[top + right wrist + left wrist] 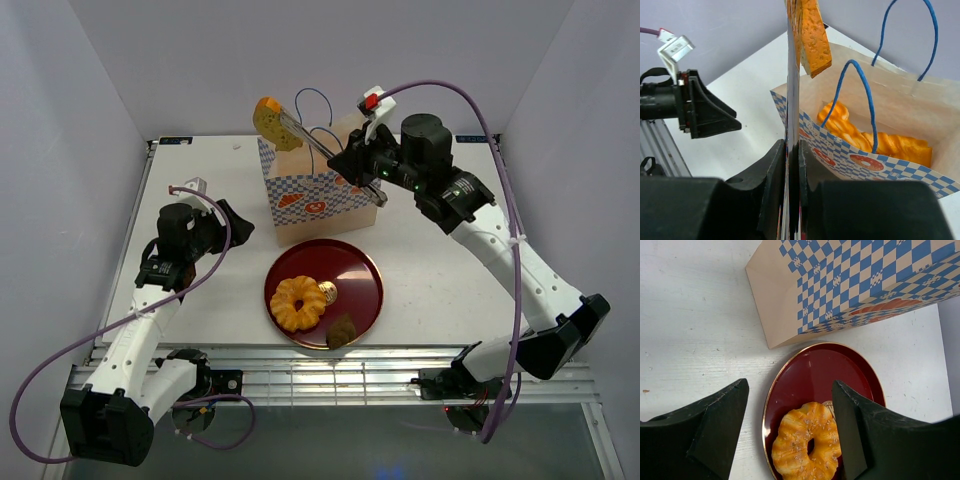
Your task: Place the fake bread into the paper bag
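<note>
My right gripper [352, 160] [792, 150] is shut on a pair of metal tongs [310, 140] [792, 100]. The tongs pinch a tan slice of fake bread [272, 120] [815, 40], held up over the far-left corner of the paper bag [320, 195] [900, 100]. Golden twisted pastries [880, 140] lie inside the bag. A ring-shaped pastry [298, 302] [800, 445] rests on the red plate [360, 270] [815, 370]. My left gripper [225, 222] [790, 435] hangs left of the bag, above the plate's edge, its jaws wide apart and holding nothing.
A small dark brown piece [342, 330] lies at the plate's near rim, and a small round item [328, 292] sits beside the ring pastry. The bag's blue cord handles [860, 90] stand up over its mouth. White walls enclose the table on three sides.
</note>
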`<state>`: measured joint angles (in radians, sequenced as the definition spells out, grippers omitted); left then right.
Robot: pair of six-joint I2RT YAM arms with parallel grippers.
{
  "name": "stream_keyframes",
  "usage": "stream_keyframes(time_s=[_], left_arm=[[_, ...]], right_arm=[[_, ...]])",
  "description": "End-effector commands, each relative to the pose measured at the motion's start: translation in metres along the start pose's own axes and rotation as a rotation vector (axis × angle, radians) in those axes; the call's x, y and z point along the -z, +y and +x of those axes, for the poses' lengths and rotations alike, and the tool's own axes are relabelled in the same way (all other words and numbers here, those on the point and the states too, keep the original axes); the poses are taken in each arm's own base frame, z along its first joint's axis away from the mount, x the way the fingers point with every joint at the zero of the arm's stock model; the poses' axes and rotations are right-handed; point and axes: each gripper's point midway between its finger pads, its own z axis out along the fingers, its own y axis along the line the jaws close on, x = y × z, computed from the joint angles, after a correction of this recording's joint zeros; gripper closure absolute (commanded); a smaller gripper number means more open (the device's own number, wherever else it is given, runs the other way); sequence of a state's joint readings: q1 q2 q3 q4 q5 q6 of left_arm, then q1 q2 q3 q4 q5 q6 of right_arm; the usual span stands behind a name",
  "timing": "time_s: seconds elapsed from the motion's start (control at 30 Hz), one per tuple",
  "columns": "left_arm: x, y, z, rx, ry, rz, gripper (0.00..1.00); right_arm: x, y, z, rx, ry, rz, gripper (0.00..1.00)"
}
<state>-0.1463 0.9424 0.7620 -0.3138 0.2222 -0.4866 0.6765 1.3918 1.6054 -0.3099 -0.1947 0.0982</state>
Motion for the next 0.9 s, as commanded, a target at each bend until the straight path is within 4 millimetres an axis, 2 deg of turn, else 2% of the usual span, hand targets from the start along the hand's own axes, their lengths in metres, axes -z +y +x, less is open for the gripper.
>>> stream_keyframes(time_s=[0.0,0.17,0.3,0.4,0.5,0.53,0.87], left_arm=[[0.002,-0.008,-0.007,-0.016,-0.010,0.027,0.22],[0.001,-0.009,-0.006,-0.015,-0.001,0.034,0.22],[0.000,-0.009,-0.004,-0.015,0.008,0.035,0.22],[0.000,-0.009,-0.004,-0.015,0.008,0.035,0.22],[0.000,-0.010,-0.004,-0.015,0.011,0.037,0.22],[0.000,-0.010,-0.004,-0.015,0.012,0.038,0.22],[-0.001,-0.010,-0.002,-0.013,0.021,0.042,0.22]], right_arm=[[0.001,-0.003,-0.047,0.057,-0.139,0.031,0.92],[-0.007,-0.016,-0.049,0.056,-0.136,0.048,0.92],[-0.009,-0.035,-0.049,0.043,-0.129,0.064,0.92],[-0.010,-0.040,-0.041,0.034,-0.109,0.061,0.92],[-0.012,-0.042,-0.024,0.029,-0.074,0.056,0.92],[-0.014,-0.043,-0.012,0.022,-0.051,0.055,0.92],[-0.007,-0.037,0.017,0.024,0.000,0.019,0.92]])
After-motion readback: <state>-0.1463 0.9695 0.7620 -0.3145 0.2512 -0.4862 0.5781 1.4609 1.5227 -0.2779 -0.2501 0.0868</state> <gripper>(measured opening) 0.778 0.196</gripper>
